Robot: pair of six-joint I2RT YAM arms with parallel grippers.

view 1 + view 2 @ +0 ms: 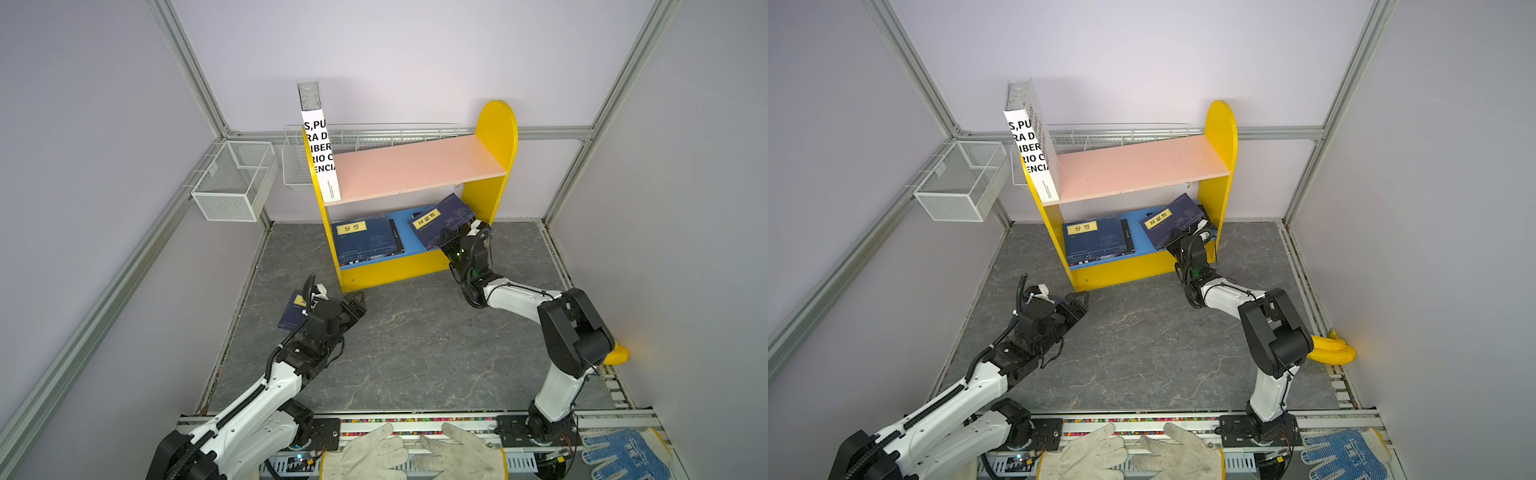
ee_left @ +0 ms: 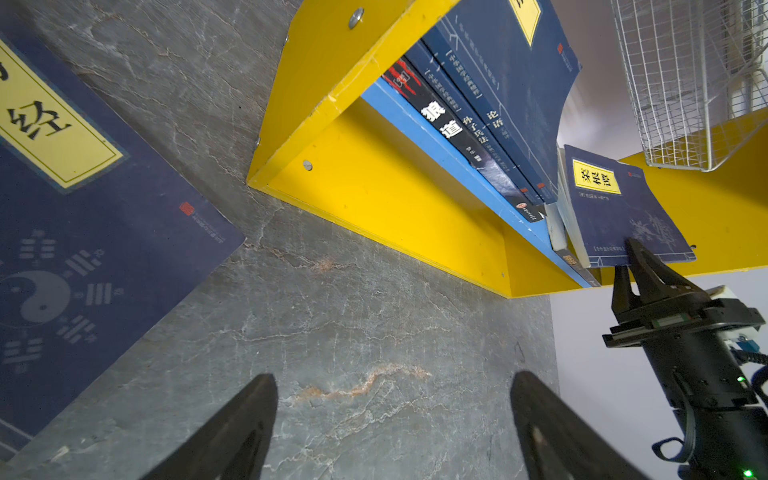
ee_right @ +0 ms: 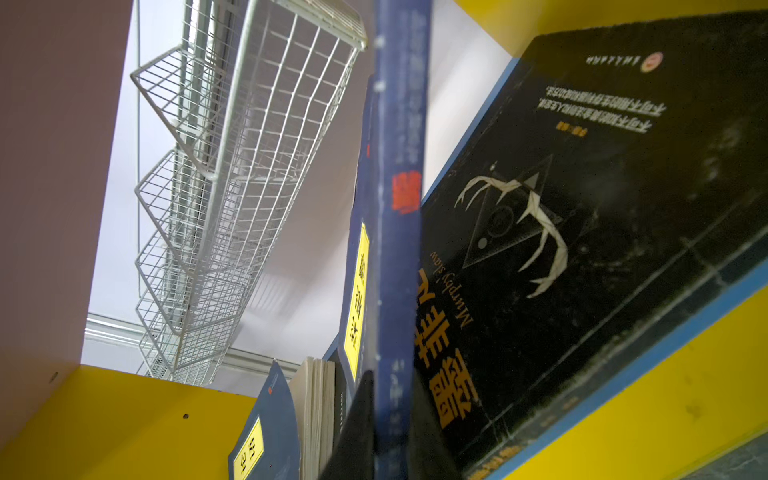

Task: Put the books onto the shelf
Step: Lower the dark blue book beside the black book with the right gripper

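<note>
The shelf (image 1: 496,137) (image 1: 1221,137) stands at the back, with a white book (image 1: 322,158) (image 1: 1034,153) upright at the left end of its pink board (image 1: 415,166). A stack of navy books (image 1: 365,239) (image 1: 1096,239) lies on the blue lower board (image 1: 409,237). My right gripper (image 1: 446,239) (image 1: 1174,241) (image 2: 631,251) (image 3: 390,374) is shut on a tilted navy book (image 1: 440,220) (image 2: 623,212) (image 3: 399,249) over a black book (image 3: 582,208) at that board's right end. My left gripper (image 1: 359,305) (image 1: 1079,303) (image 2: 395,378) hangs open and empty over the floor. Beside it lies another navy book (image 1: 293,311) (image 2: 83,208).
A white mesh basket (image 1: 232,183) hangs on the left wall and a wire basket (image 1: 374,137) runs behind the shelf. Work gloves (image 1: 415,453) and a blue glove (image 1: 623,453) lie at the front edge. A yellow banana-like object (image 1: 1333,351) sits by the right wall.
</note>
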